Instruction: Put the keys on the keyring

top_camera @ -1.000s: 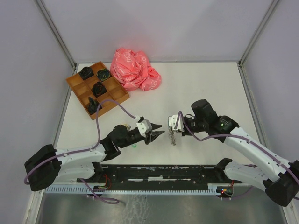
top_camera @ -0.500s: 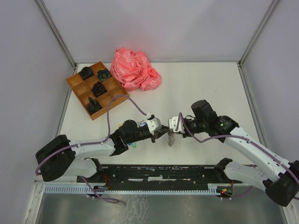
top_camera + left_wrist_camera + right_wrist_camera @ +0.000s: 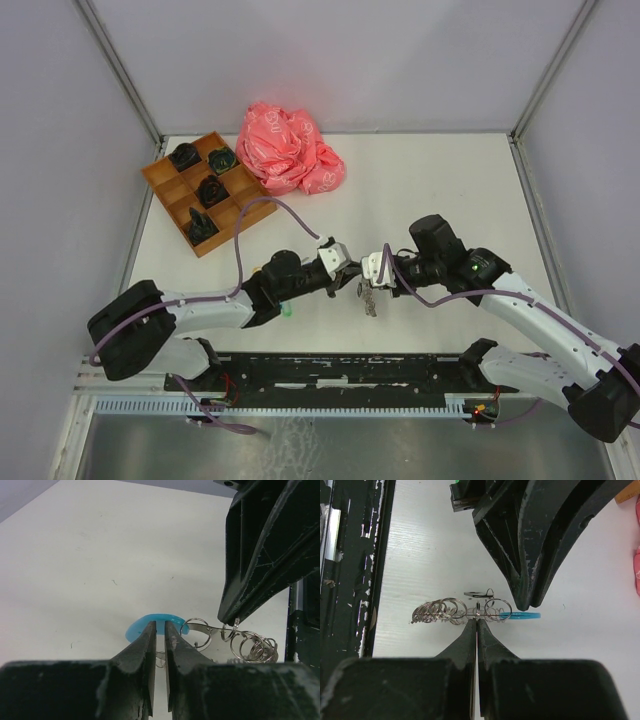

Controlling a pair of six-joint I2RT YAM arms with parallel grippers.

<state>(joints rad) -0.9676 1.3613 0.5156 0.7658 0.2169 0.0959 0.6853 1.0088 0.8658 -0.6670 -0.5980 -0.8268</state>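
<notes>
Left gripper [image 3: 160, 625] has swung in and narrowed, now nearly shut beside the keyring's blue end, holding nothing. Right gripper [image 3: 477, 622] clamps it mid-chain, well above the table [image 3: 450, 180]. Loop looks braced for threading.
</notes>
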